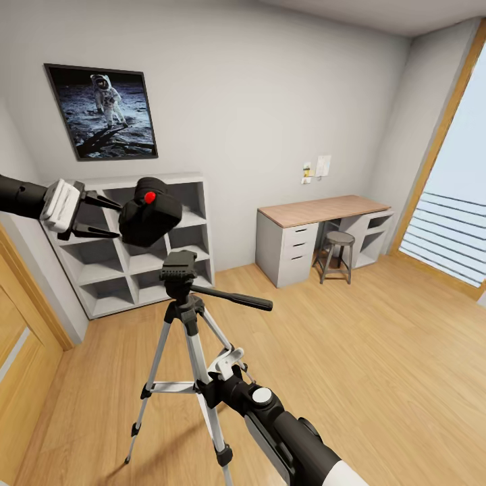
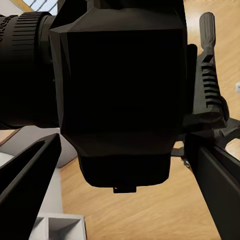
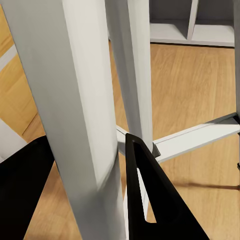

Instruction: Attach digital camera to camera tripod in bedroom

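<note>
My left gripper [image 1: 116, 217] is shut on the digital camera [image 1: 150, 212], a black box with a red button on top. It hangs just above and slightly left of the camera tripod's black head [image 1: 179, 266], apart from it. In the left wrist view the camera body [image 2: 120, 100] sits between the dark fingers [image 2: 30, 182], with the tripod head [image 2: 207, 95] beyond. The camera tripod [image 1: 192, 351] stands on the wood floor, its long handle [image 1: 233, 297] pointing right. My right gripper [image 1: 227, 364] is shut on a silver tripod leg [image 3: 75, 110], which runs between its fingers [image 3: 147, 200].
A white cube shelf [image 1: 135, 266] stands against the back wall under the astronaut poster [image 1: 101, 111]. A desk [image 1: 324, 210] with a grey stool [image 1: 337, 253] is at the right, near the tall window [image 1: 452, 229]. A wooden door [image 1: 20, 337] is at the left.
</note>
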Robot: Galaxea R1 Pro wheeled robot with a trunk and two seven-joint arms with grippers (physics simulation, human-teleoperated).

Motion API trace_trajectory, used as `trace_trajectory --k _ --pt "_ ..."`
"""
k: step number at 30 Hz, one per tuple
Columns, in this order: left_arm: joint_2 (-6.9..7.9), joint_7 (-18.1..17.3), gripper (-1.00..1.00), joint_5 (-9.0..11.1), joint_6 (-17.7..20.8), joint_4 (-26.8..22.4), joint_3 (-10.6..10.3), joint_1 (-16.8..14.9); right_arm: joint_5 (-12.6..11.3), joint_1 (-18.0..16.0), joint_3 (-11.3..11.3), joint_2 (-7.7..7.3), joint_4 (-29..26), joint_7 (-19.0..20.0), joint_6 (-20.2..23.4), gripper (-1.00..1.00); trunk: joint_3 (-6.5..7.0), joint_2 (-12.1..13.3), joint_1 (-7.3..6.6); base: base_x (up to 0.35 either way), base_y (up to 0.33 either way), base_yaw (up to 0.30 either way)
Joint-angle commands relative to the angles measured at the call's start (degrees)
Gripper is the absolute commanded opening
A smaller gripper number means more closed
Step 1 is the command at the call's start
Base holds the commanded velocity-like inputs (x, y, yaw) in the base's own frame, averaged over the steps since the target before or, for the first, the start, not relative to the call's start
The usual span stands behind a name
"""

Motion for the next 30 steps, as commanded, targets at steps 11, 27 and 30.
trace_trajectory --k 11,27,30 --pt "0.81 -0.29 -1.0 1.21 1.33 0.27 -0.07 -0.48 -0.48 -0.07 0.06 0.0 -0.07 0.13 0.3 -1.0 -0.14 -0.14 0.04 0.0 0.0 0.0" --pt "2.75 -0.32 -1.0 5.65 2.21 -2.3 -0.19 -3.55 -0.42 -0.07 0.13 0.0 -0.07 0.3 0.3 -1.0 -0.14 -0.14 0.04 0.0 0.0 0.0" --pt "2.76 -0.38 -1.0 5.01 3.29 -0.85 -3.42 -5.58 -0.41 -0.07 0.13 0.0 -0.07 0.31 0.3 -1.0 -0.14 -0.14 0.04 0.0 0.0 0.0"
